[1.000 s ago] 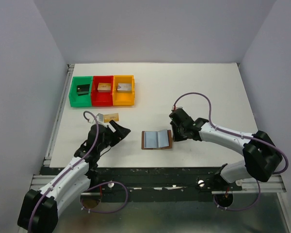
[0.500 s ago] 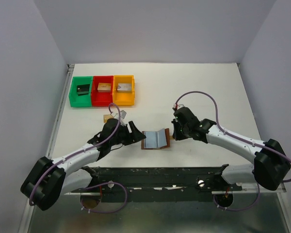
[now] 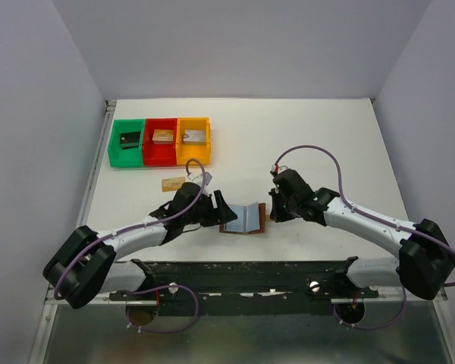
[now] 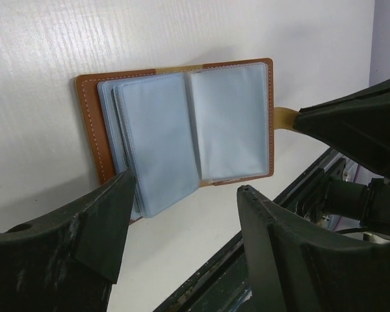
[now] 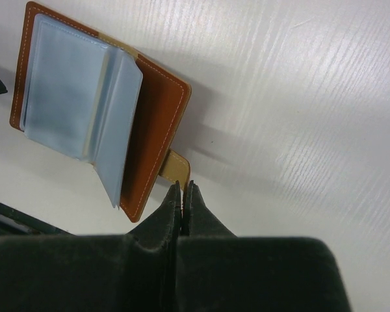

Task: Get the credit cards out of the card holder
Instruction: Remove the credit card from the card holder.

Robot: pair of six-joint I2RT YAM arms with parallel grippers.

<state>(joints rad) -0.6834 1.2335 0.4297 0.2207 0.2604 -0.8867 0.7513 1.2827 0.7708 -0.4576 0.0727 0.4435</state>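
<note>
We flag a slip risk: the right claw (image 5: 182,188), pressed together, seems barely to catch the snap tab (image 5: 175,166), so the card holder (image 4: 182,127) may slide under the spread left claw (image 4: 182,188).

The card holder (image 3: 244,218) lies near the tabletop's (image 3: 311,136) front edge, between the left gripper (image 3: 220,210) and right gripper (image 3: 271,214); three bins (image 3: 160,160) sit near its back-left corner.

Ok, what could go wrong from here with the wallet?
The right gripper is shut on only the tip of the small tab of the wallet, so the wallet may slip free and slide once pulled. The open left gripper straddles several loose pale blue sleeves with no card edge showing; it might pinch a sleeve and drag the whole wallet.
</note>
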